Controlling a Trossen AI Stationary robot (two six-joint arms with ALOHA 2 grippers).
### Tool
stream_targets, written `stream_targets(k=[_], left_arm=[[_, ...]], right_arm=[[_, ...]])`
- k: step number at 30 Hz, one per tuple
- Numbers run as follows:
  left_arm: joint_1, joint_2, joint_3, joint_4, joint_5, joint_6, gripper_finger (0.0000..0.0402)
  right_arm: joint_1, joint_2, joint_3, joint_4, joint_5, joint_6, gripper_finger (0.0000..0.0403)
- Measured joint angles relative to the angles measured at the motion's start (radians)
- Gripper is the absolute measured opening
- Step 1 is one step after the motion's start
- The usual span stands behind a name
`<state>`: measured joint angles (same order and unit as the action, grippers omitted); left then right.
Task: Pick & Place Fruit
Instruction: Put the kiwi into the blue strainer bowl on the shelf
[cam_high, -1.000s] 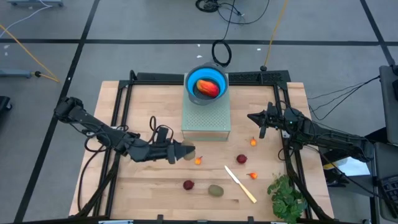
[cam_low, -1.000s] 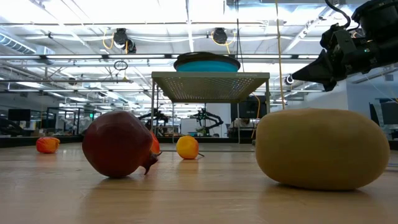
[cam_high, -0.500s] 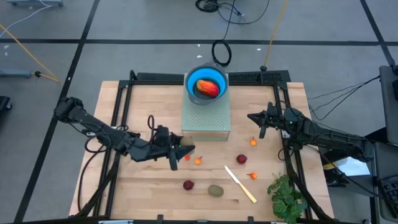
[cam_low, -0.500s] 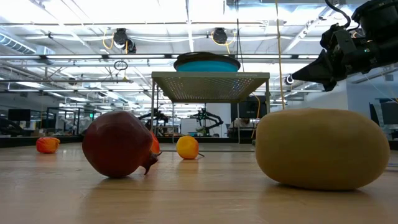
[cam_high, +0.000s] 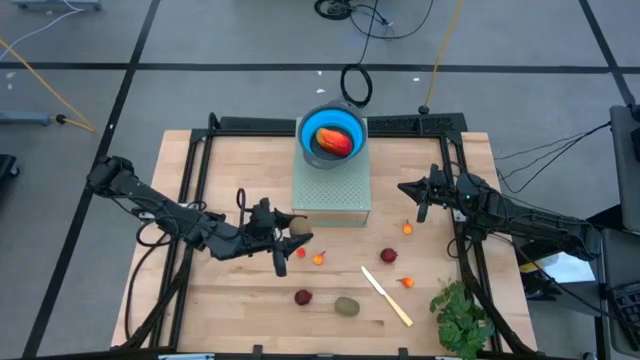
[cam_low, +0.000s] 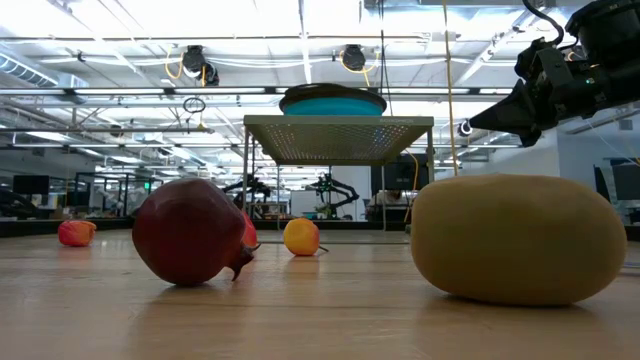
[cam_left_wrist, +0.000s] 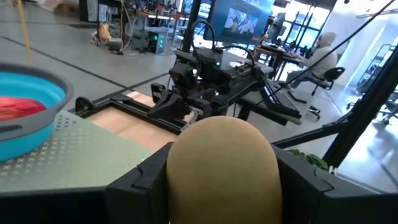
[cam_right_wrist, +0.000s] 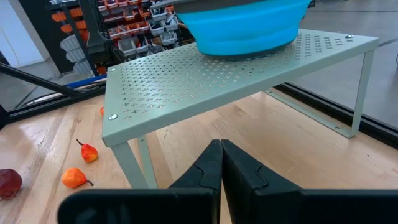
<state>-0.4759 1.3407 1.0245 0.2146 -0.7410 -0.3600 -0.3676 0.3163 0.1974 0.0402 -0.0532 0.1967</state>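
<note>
Inside blue bowl (cam_high: 330, 128): red-orange oval (cam_high: 334, 141).

A grey floor (cam_high: 220, 40) crossed by dark lines surrounds the wooden table (cam_high: 230, 300), with cables (cam_high: 370, 15) trailing across it. Beyond, ceiling light strips (cam_low: 150, 40) glare over workbenches, a monitor (cam_left_wrist: 239, 18) and what seems an office chair (cam_left_wrist: 323, 62) (partly hidden).
</note>
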Motion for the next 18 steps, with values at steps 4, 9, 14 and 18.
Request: stream_targets(k=[4,9,14,18], left_arm=[[0.0,0.0,0.0,0.004,-0.004,0.021,0.0205],[0.0,0.0,0.0,0.016,-0.003,0.026,0.0186],[0.0,0.0,0.0,0.024,-0.003,0.022,0.0195],[0.0,0.0,0.0,0.024,-0.003,0.021,0.0204]], right_arm=[[0.0,0.0,0.0,0.0,0.0,0.0,0.0],[0.0,0.0,0.0,0.0,0.0,0.0,0.0],[0.0,0.0,0.0,0.0,0.0,0.0,0.0],[0.0,0.0,0.0,0.0,0.0,0.0,0.0]])
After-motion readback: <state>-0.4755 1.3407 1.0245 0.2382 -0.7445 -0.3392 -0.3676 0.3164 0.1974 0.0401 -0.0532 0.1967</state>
